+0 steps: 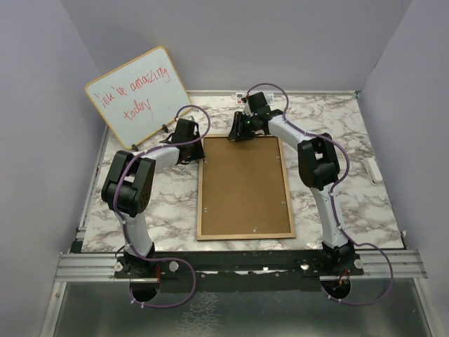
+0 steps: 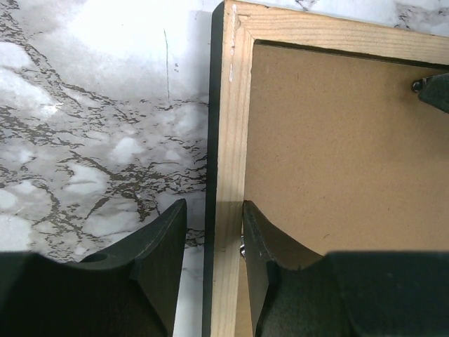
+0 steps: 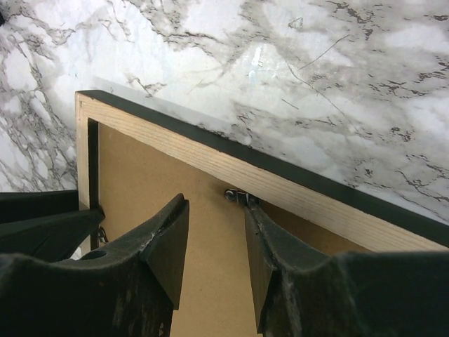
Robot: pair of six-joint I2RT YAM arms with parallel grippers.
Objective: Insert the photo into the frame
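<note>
The frame [image 1: 245,235] lies flat in the middle of the table [image 1: 168,203], light wood face up, with a brown board [image 1: 244,186] filling its opening. Its long axis runs from the bottom of the overhead view toward the top. The photo shows in none of the views, so whether it sits under the board cannot be told. Both arms work at the top end of the frame. The left gripper [image 2: 214,210] is at the upper left corner, fingers apart and straddling the left rail: one finger is over the marble just outside the black edge, the other is inside over the board, and neither is clearly pressing the wood. The right gripper [image 3: 216,210] is at the top rail, a little left of its middle, fingers also apart and holding nothing. It is poised over the board, with a small metal clip [image 3: 237,196] on the rail's inner edge just beyond its fingertips. That clip looks like the thing the next move depends on, and the right gripper is the nearer one. It would have to go slightly further toward the top rail to reach it, while the left gripper is placed to steady the corner.
</note>
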